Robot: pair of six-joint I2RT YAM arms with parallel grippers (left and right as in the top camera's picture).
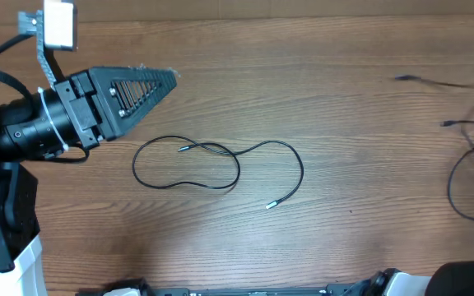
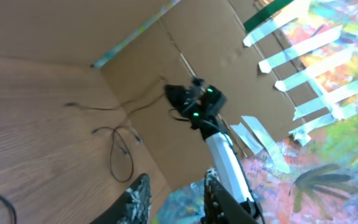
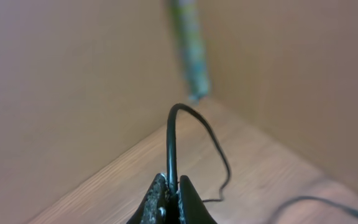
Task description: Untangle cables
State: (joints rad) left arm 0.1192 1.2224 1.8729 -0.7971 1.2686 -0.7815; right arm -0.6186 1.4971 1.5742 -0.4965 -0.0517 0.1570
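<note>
One thin black cable (image 1: 220, 164) lies in a crossed loop at the middle of the table, with pale plug tips at both ends. More cables (image 1: 467, 177) lie loosely at the table's right edge and also show in the left wrist view as cables (image 2: 120, 155). My left gripper (image 1: 167, 80) hovers at the upper left, pointing right, away from the loop. Its fingers (image 2: 138, 199) stand apart with nothing between them. My right gripper (image 3: 171, 186) is out of the overhead view. It is shut on a black cable (image 3: 169, 137) that rises from its jaws and bends down to the table.
Brown cardboard walls (image 2: 166, 56) stand at the table's far end and side. My right arm (image 2: 219, 155) reaches toward the cardboard, with green lights on its wrist. Strips of pale tape (image 2: 303, 50) and a colourful sheet lie beyond the cardboard.
</note>
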